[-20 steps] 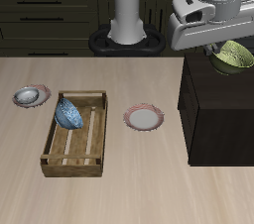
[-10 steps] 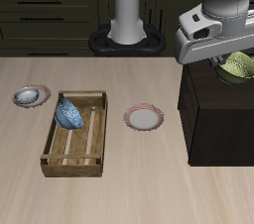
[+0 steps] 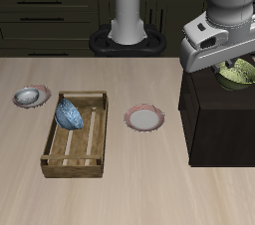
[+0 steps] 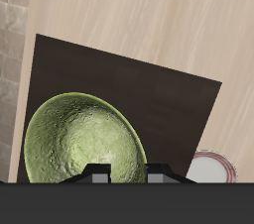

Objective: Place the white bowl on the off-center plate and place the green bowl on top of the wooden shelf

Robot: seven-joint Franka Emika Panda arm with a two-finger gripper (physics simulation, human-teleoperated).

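while end effector (image 3: 235, 68) releases green bowl (image 4: 83, 139) on top of wooden shelf (image 3: 221, 119), pale wood table (image 3: 149, 184).

No legible text or markings anywhere.

Even, soft simulated light, both views sharp, with faint shadows and no glare or blur.

Three bowls are counted: one green bowl (image 3: 238, 73), one white bowl (image 3: 28, 96) and one blue-patterned bowl (image 3: 70, 114). Two pink-rimmed plates are seen, one under the white bowl (image 3: 17, 102) and one bare (image 3: 145, 119). One wooden shelf (image 3: 221, 121) and one light-wood slatted crate (image 3: 78, 141) are counted on the tabletop (image 3: 139, 184).
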